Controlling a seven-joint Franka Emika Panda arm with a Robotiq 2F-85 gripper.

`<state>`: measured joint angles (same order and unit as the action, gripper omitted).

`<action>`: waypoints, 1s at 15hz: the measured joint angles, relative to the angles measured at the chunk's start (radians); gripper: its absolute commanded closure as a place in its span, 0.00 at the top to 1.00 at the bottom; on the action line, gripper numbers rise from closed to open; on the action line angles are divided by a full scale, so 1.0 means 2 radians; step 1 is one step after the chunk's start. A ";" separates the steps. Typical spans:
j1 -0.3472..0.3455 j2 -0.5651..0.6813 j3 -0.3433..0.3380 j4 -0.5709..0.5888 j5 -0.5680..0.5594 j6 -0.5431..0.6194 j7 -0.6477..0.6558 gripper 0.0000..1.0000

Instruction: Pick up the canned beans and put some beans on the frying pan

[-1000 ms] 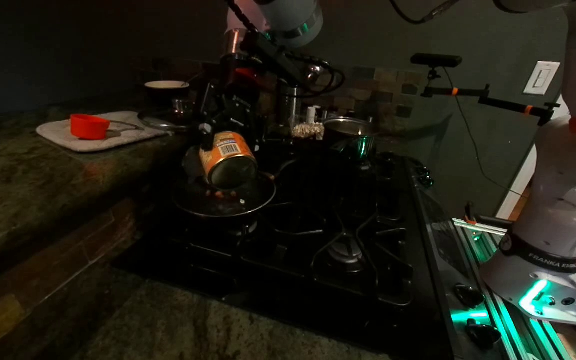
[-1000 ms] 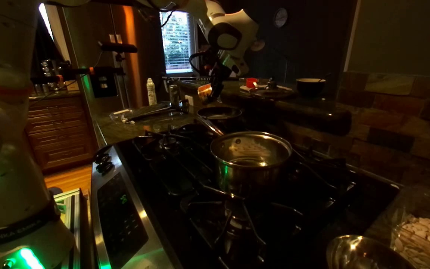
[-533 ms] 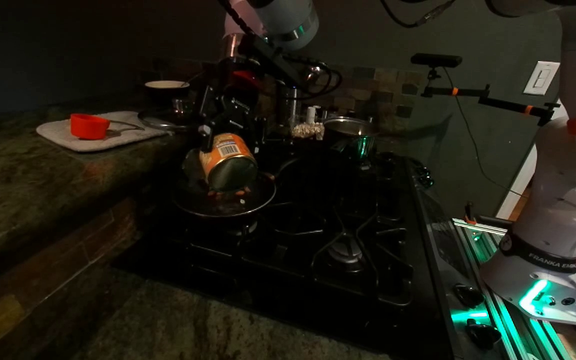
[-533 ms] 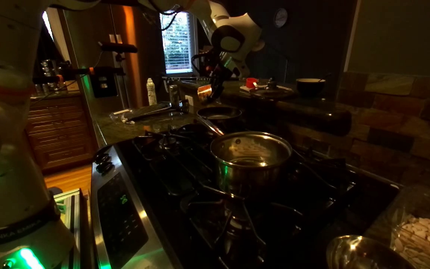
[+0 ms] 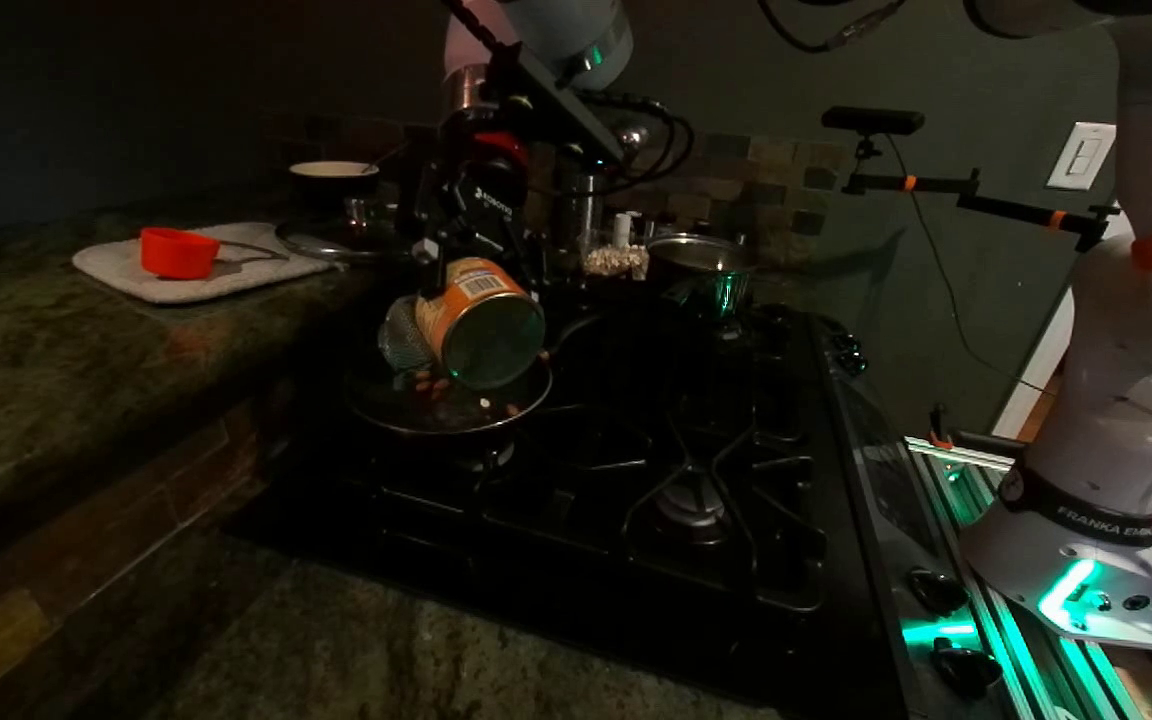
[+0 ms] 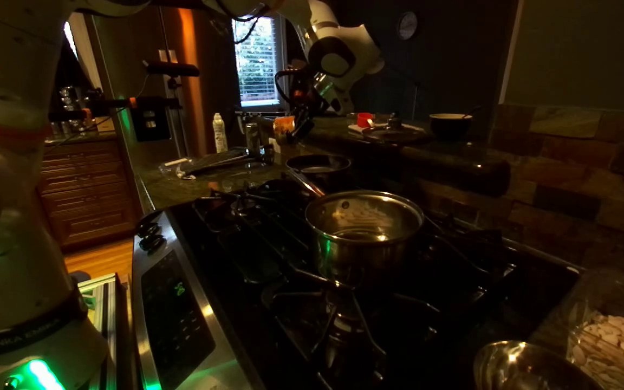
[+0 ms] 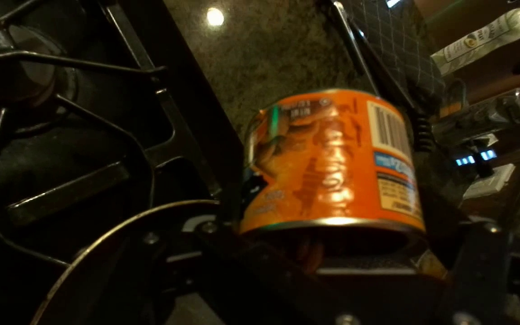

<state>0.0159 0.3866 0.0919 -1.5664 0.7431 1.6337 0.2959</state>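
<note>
grey wall closes this kitchen at the back, and the light is weak. most to the left, on the stone counter, lies a pale mat, and on it stands a red cup. at the right end of the mat appears a glass lid, and behind it a dark bowl, which is cream-coloured inside.

then follows the gripper, hanging from above: it is pinching the can of beans, with the jaws on both sides of it. the can has an orange label and is tilted in the air above the frying pan, apart from it, with its flat end turned to us in an exterior view. in the wrist view also the barcode on its side is visible. just beside the opposite end appears a grey dotted thing, which i am not able to name. some reddish-brown beans lie in the pan, which rests on the black stove.

more to the right, on the same stove, stands a shiny steel pot. at the far right stands the white base of the arm, on which a green light shines.
</note>
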 measured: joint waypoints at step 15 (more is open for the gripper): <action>0.061 -0.037 -0.003 -0.040 -0.151 0.160 -0.049 0.69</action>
<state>0.1383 0.3119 0.0865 -1.6472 0.4410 1.9530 0.1978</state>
